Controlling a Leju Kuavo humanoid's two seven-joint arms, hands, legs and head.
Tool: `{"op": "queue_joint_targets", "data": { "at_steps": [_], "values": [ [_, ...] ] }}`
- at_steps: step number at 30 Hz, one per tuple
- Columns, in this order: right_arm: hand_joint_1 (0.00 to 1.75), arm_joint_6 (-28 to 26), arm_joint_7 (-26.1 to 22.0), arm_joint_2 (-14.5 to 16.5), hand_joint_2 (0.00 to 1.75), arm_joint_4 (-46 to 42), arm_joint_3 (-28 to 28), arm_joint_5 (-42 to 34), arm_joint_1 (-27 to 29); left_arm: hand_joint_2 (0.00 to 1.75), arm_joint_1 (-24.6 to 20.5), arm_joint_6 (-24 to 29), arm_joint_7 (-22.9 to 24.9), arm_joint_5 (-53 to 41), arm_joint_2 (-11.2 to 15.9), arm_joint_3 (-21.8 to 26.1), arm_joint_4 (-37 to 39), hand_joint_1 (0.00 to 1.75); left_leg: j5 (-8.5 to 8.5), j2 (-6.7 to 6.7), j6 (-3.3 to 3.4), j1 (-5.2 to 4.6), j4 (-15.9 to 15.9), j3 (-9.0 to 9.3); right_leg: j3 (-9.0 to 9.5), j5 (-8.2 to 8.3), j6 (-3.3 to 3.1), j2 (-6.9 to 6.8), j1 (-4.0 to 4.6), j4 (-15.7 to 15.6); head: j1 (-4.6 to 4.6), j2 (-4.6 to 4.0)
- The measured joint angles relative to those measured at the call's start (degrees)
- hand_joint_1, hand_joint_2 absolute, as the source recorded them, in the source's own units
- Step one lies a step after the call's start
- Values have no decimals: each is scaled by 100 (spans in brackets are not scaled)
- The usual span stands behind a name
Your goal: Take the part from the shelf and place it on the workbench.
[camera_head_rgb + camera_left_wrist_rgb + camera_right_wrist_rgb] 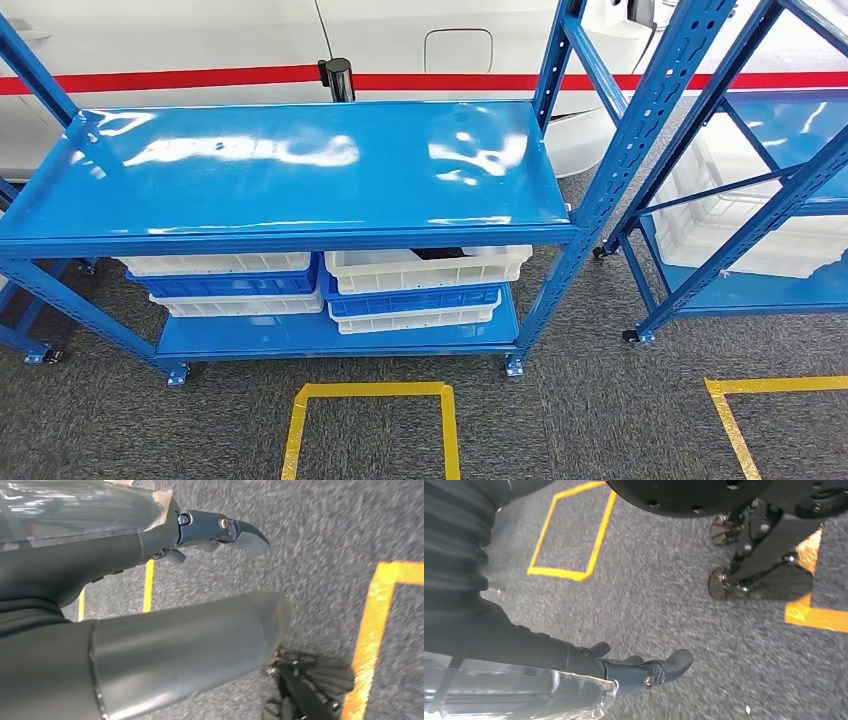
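Grey carpet (664, 605) under you | left hand (220, 532) hanging, fingers loose, holding nothing | right hand (644, 670) likewise, fingers apart | shelf (300, 170) at 12 o'clock.

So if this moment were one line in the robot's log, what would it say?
left hand: empty, hanging over carpet | right hand: empty, hanging | glossy blue metal shelf rack: ahead, top bare | stacked white and blue plastic crates: untouched

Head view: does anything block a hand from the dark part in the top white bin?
Yes. The dark part sits in the upper right white bin, tucked close under the blue top shelf, leaving a narrow gap above it.
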Motion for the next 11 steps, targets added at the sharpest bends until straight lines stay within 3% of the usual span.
{"op": "queue_joint_targets", "data": {
  "at_steps": [11],
  "values": [
    [0,90,79,-38,175,-88,290,-217,88,0,86,-83,110,185,60,-349,-79,0,0,0,0,0,-1,6,-4,0,0,0,0,0,0,0]
  ]
}}
